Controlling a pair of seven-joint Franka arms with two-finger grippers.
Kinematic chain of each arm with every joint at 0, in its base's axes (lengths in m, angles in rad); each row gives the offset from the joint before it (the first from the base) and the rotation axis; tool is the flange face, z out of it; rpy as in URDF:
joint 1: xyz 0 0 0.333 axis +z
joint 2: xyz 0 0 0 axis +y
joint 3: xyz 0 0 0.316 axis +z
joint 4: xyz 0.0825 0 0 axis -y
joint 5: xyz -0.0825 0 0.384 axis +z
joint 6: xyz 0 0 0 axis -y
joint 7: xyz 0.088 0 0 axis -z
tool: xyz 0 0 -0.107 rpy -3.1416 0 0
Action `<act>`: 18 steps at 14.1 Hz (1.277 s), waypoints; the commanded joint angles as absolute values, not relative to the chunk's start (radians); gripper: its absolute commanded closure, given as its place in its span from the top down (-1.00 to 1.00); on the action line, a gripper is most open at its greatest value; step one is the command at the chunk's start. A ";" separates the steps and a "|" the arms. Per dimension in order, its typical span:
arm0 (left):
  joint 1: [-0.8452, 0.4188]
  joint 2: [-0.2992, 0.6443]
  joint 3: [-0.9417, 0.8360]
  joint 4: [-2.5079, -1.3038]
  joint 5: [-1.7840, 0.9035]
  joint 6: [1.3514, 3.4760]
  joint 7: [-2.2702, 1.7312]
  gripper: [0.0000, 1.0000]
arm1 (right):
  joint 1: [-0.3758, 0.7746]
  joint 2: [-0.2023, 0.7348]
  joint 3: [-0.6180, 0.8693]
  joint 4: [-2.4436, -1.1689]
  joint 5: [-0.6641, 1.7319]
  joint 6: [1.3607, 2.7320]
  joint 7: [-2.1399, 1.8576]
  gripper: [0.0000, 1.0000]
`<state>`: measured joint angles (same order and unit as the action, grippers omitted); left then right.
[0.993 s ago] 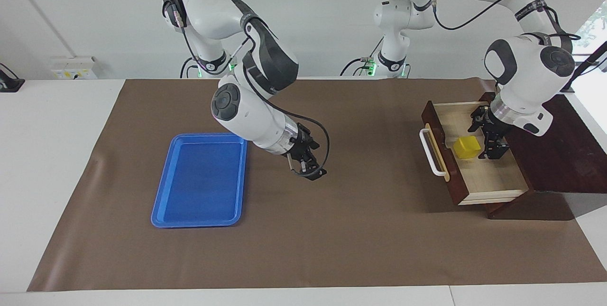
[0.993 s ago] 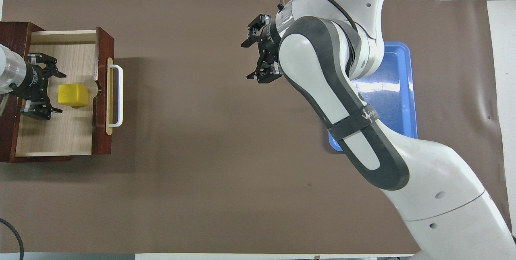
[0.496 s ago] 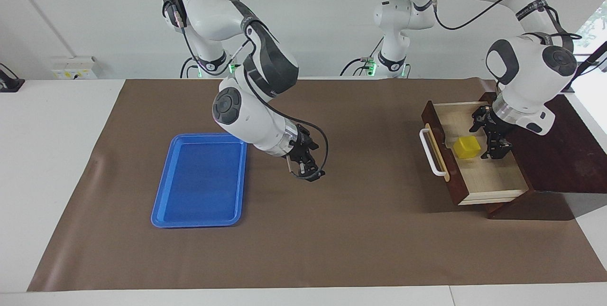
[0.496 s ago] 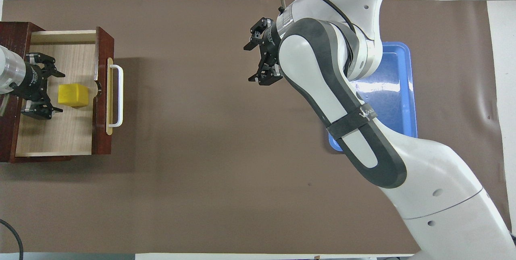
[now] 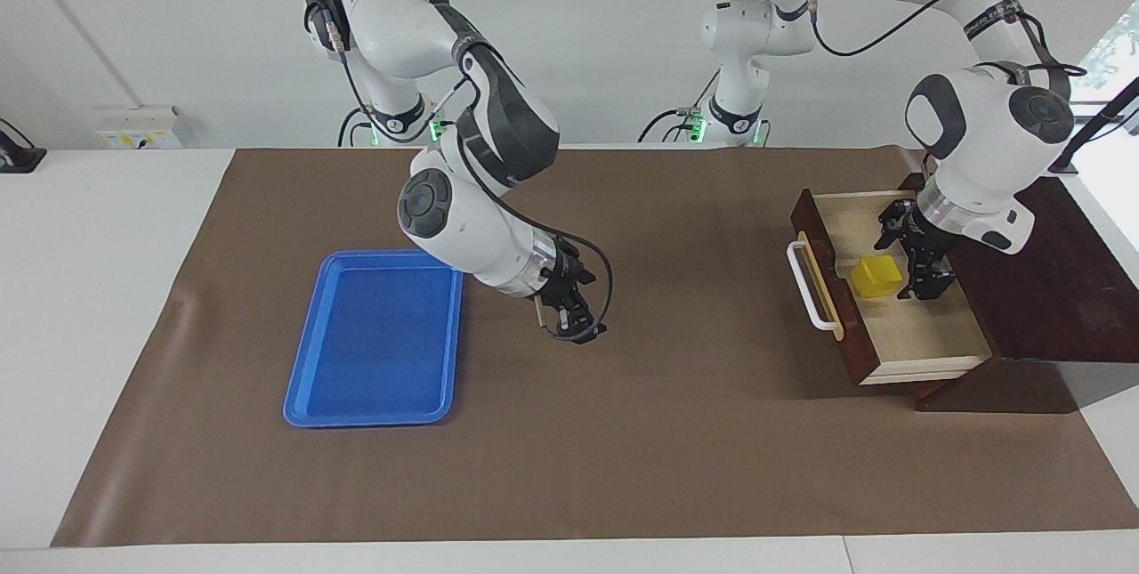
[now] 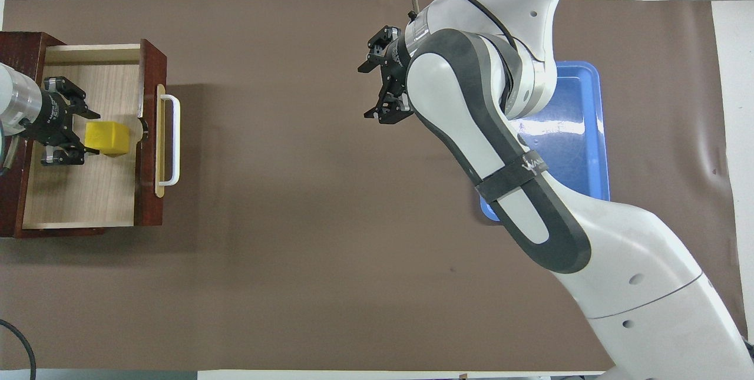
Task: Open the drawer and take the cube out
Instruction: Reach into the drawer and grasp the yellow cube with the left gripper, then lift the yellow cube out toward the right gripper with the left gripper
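The drawer [image 5: 827, 236] of the dark wooden box is pulled open, showing its white bar handle [image 5: 805, 285] and pale interior. The yellow cube [image 5: 876, 276] sits on the drawer floor close to the drawer front; it also shows in the overhead view [image 6: 108, 137]. My left gripper [image 5: 906, 255] is down inside the drawer, open, just beside the cube on the side away from the drawer front, its fingertips level with the cube's edge. It also shows in the overhead view [image 6: 82, 135]. My right gripper [image 5: 574, 329] is open and empty, above the brown mat between tray and drawer.
A blue tray [image 5: 374, 343] lies on the mat toward the right arm's end, partly covered by the right arm in the overhead view [image 6: 580, 103]. The dark box top [image 5: 1059, 289] sits beside the left gripper. The brown mat [image 5: 676, 432] covers the table.
My left gripper has hardly moved inside the drawer, its open fingers still reaching the cube's edge. My right gripper has hardly moved. The cube has not moved.
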<state>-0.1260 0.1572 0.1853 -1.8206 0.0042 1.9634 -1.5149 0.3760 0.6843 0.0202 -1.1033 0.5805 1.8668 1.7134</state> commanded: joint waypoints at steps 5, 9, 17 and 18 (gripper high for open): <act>-0.132 0.149 0.189 -1.787 -0.006 1.945 -1.529 -1.00 | 0.391 0.660 0.014 -1.146 0.557 1.901 1.732 0.73; -0.138 0.196 0.166 -1.606 -0.011 1.777 -1.543 -1.00 | 0.391 0.660 0.014 -1.146 0.557 1.902 1.730 0.73; -0.169 0.258 -0.015 -1.391 -0.006 1.566 -1.897 -1.00 | 0.388 0.646 0.012 -1.170 0.557 1.899 1.712 0.74; -0.169 0.255 -0.038 -1.393 -0.008 1.578 -1.957 -1.00 | 0.388 0.646 0.012 -1.170 0.557 1.899 1.713 0.74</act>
<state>-0.1594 0.2279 -0.0105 -1.4395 -0.0003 1.5981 -1.8547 0.3832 0.6781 0.0191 -1.1254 0.5690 1.8818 1.7134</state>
